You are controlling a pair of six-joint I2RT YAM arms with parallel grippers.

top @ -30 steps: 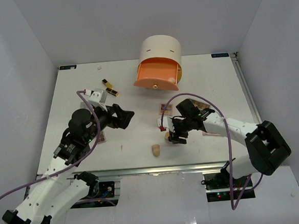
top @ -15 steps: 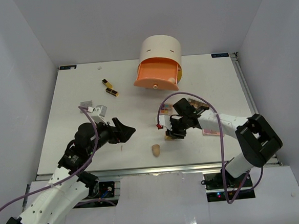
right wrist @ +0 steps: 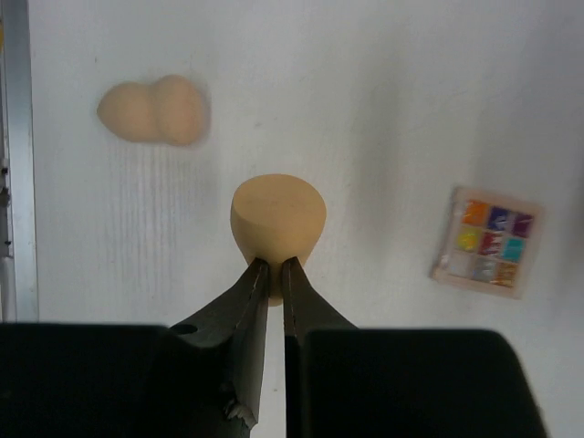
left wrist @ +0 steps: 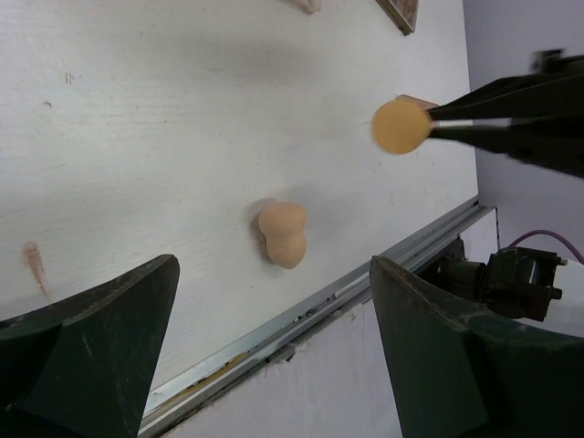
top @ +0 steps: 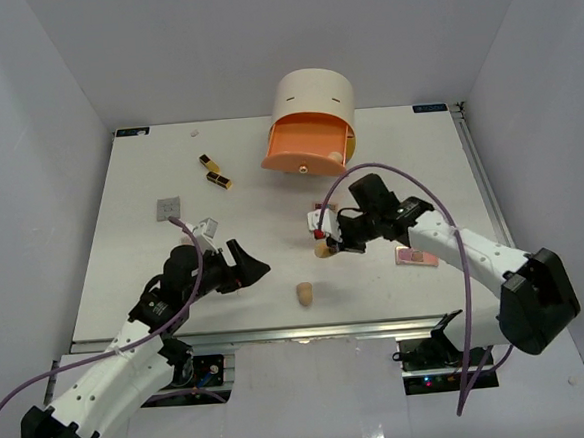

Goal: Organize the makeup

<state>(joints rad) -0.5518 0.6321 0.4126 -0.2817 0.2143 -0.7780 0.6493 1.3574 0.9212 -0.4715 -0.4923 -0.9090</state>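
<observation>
Our right tool (right wrist: 275, 265) is pinching a tan egg-shaped foam sponge (right wrist: 277, 216) by its narrow tip, fingers nearly pressed together. The sponge appears to hang clear of the white table (top: 148, 169), between the near edge and the open orange drawer (top: 305, 150) of the cream cylindrical unit (top: 312, 97). We judge it light and squashy. A thin bite on the tip could let it twist or spring free, so a deeper hold at the waist would suit better. Our left tool (top: 247, 270) is spread wide and empty, near a second tan sponge (left wrist: 281, 234) lying on its side.
</observation>
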